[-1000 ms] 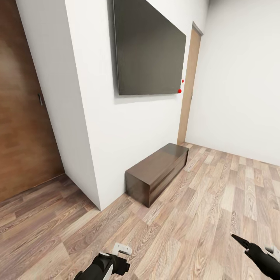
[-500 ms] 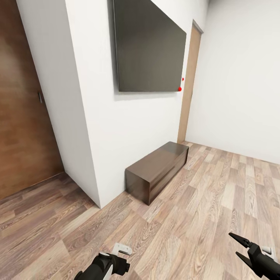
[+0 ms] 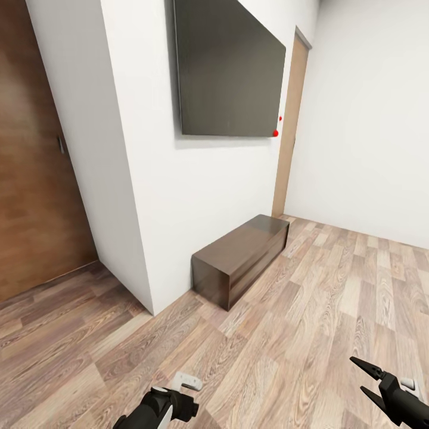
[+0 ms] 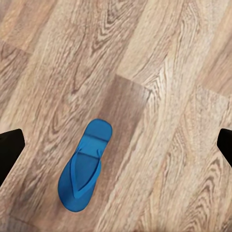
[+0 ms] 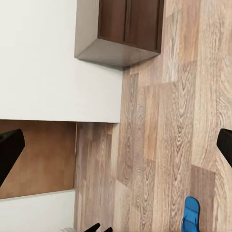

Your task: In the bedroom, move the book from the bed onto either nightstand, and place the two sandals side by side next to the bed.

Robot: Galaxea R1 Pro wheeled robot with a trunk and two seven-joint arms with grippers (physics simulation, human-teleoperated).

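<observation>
From the head view, the floor (image 3: 310, 310) is mixed-tone wood plank, running between plain white walls (image 3: 179, 196). One large dark flat screen (image 3: 229, 68) hangs on the wall ahead of both pincers, with two small red dots at its lower corner. One low dark-brown wooden cabinet (image 3: 241, 259) stands on the floor against that wall, beyond the pincers. One brown wooden door panel (image 3: 36, 167) lies well beyond the left pincer, and one lighter tan door (image 3: 290, 131) stands far ahead in the corner. The left pincer (image 3: 186, 384) sits low over the floor, and from here I cannot tell how its fingers stand. The right pincer (image 3: 366, 381) has its two black fingers spread apart, holding nothing.

In the left wrist view, one bright blue flat-soled flip-flop sandal (image 4: 84, 166) lies flat on the planks, between the two black fingertips (image 4: 9, 150) and nearer to one of them, touching neither. The fingers are wide apart, with nothing pinched.

In the right wrist view, the same kind of plank floor meets the white wall, and the dark cabinet (image 5: 126, 29) stands far ahead of the pincer. One blue sandal (image 5: 191, 215) shows in part on the floor, closer in. The black fingertips (image 5: 9, 147) sit at opposite edges, spread, empty
</observation>
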